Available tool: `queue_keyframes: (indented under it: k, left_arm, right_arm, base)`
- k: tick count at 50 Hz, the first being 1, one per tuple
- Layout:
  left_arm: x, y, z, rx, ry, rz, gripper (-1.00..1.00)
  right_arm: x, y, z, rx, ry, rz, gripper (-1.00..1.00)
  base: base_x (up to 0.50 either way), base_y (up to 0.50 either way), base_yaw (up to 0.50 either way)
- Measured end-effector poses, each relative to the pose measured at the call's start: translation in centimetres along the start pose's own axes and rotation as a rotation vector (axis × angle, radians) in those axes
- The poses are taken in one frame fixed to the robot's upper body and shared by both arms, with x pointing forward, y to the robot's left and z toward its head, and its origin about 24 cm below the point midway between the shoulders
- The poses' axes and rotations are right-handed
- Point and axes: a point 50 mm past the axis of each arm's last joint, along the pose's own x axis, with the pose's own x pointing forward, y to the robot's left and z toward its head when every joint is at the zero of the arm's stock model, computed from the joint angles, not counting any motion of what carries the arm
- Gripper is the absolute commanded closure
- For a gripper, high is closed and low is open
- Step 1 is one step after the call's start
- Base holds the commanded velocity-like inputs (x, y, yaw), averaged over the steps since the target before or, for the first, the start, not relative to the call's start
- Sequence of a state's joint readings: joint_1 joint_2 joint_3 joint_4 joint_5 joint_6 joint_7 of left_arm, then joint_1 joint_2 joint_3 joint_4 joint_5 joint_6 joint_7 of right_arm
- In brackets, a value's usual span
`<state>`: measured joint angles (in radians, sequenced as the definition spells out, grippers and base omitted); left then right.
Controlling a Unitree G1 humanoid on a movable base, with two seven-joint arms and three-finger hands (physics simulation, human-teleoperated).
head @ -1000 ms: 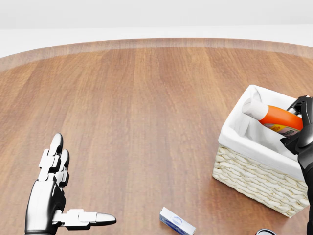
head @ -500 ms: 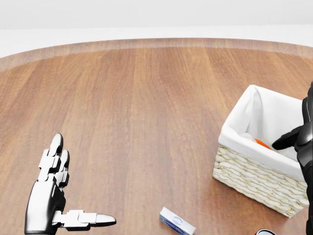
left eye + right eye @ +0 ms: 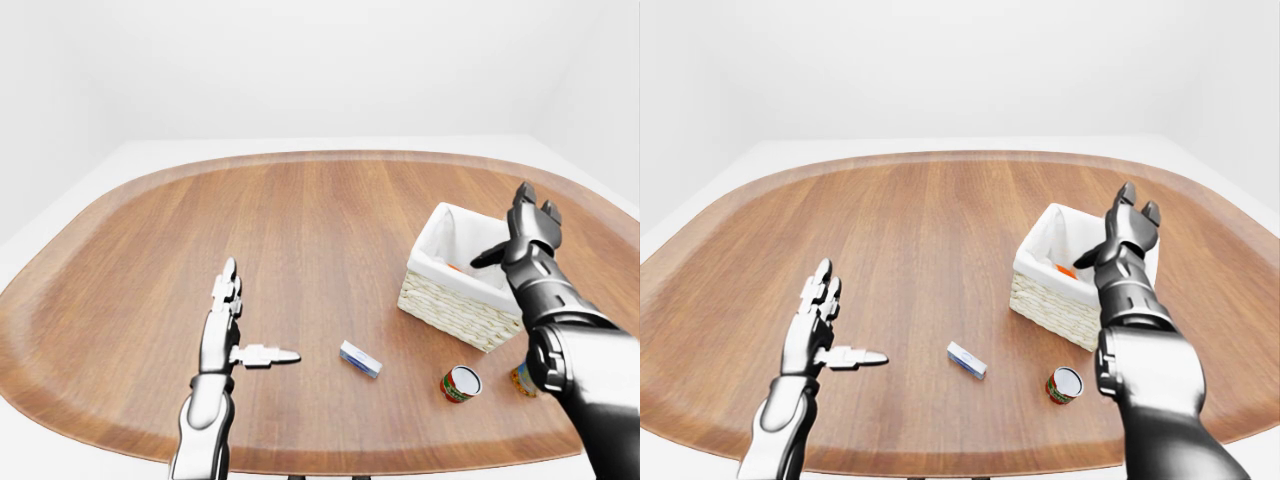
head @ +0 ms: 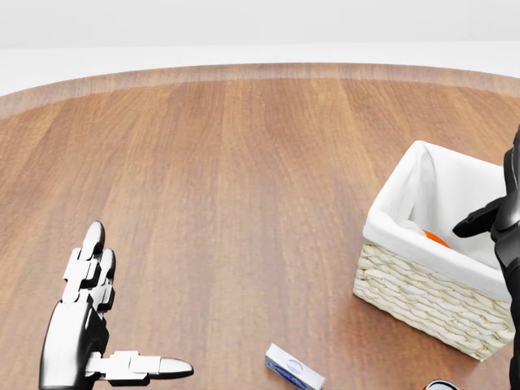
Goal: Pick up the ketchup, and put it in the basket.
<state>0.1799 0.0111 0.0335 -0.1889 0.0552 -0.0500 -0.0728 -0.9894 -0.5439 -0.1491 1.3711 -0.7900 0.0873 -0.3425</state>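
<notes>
Ketchup lying inside the basket, low against its white liner, only an orange sliver showing, so long axis impossible to judge. Right hand just above the basket's right side, fingers spread and holding nothing; left hand far to the basket's left, open and empty too. Can below the basket seen whole only in the eye views.

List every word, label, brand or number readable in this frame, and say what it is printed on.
No text can be read.
Small box: blue print on white, too small to read.
Can: red label, blurred.
Second item at the right robot hand's arm: mostly hidden, no legible print.
Ketchup in the basket: only an orange sliver shows, label hidden.
</notes>
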Motion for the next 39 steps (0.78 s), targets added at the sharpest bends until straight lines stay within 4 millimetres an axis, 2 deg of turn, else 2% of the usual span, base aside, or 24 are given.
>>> queue_keyframes:
  k: [11, 19, 25, 32, 39]
  left_arm:
    - [-0.2, 0.0, 0.3, -0.004, -0.004, -0.004, -1.0]
    - [-0.3, 0.0, 0.3, -0.006, -0.005, -0.009, -1.0]
    - [-0.3, -0.1, 0.2, -0.007, -0.003, -0.012, -1.0]
    - [-0.3, -0.2, 0.3, -0.008, -0.002, -0.015, -1.0]
    - [-0.5, -0.2, 0.5, -0.01, -0.003, -0.017, -1.0]
  right_arm:
    - [0.7, -2.1, 0.9, 0.028, -0.018, -0.049, -1.0]
    - [1.3, -4.8, 2.1, 0.064, -0.055, -0.109, -1.0]
    - [1.3, -7.0, 3.6, 0.094, -0.15, -0.154, -1.0]
    - [-0.6, -8.8, 6.1, 0.122, -0.35, -0.175, -1.0]
    - [-4.5, -9.2, 7.6, 0.109, -0.537, -0.152, -1.0]
  base:
    - [0.0, 0.0, 0.0]
    - [0.0, 0.0, 0.0]
    - [0.0, 0.0, 0.0]
    - [0.0, 0.0, 0.0]
    - [0.0, 0.0, 0.0]
